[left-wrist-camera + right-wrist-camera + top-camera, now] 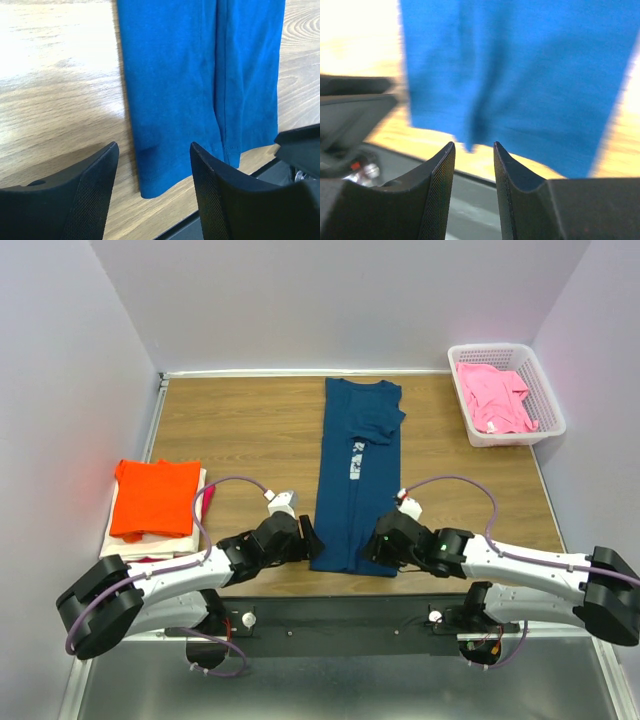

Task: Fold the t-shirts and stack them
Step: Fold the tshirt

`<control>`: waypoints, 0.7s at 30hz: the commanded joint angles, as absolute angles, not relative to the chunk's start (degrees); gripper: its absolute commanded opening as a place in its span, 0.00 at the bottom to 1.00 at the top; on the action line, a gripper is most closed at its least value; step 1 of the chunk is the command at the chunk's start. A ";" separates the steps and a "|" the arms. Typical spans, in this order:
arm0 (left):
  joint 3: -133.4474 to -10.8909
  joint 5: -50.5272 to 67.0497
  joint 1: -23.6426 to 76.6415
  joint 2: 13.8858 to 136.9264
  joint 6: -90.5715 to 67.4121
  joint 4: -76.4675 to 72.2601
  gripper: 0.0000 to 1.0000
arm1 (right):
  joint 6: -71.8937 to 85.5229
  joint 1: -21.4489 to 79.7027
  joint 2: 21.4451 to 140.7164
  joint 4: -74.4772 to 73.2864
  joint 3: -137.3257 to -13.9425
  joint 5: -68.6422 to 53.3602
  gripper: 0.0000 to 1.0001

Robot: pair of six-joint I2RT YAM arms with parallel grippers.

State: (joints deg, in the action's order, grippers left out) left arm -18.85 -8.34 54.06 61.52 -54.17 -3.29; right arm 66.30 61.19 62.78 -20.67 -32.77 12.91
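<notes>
The navy shirt [355,480] lies in the middle of the table [240,430], already folded lengthwise into a long strip, collar at the far end and hem at the near edge. I judge the step in hand to be the crosswise fold.

The left gripper [308,540] sits at the shirt's near left corner with its fingers [95,175] spread wide, the corner lying between them but not pinched. The right gripper [372,545] is at the near right corner, its fingers [445,165] only a narrow gap apart and holding nothing (that view is blurred).

Next, both need to close on the hem corners and carry them together toward the collar.

Left of the shirt is a folded pile topped by an orange shirt [155,495]. Far right of it, a basket [505,348] holds a pink shirt [495,395]. The tabletop is wood grain, and pale walls [330,300] enclose it.
</notes>
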 commanded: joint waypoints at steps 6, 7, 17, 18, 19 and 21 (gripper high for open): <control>-20.21 -7.21 53.88 62.31 -51.94 -2.73 0.63 | 74.96 61.52 57.31 -39.72 -28.22 20.83 0.44; -20.13 -7.12 53.88 62.40 -51.94 -2.72 0.63 | 75.75 61.52 56.09 -41.81 -28.13 21.09 0.44; -19.69 -6.33 53.88 63.28 -51.24 -2.99 0.58 | 75.59 61.61 59.85 -42.72 -29.09 20.13 0.44; -19.60 -6.24 53.88 63.37 -51.33 -3.08 0.57 | 75.24 61.61 60.64 -42.28 -29.27 19.95 0.44; -19.60 -6.15 53.88 63.63 -51.24 -3.08 0.56 | 75.06 61.52 61.86 -41.75 -29.53 19.95 0.44; -19.42 -5.80 53.88 64.33 -51.50 -3.16 0.54 | 74.88 61.52 62.57 -41.05 -29.36 20.04 0.44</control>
State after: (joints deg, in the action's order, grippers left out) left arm -19.05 -6.79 54.06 63.11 -52.07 -3.29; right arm 74.30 61.19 60.64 -40.38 -28.40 17.63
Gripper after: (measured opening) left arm 0.563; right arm 0.438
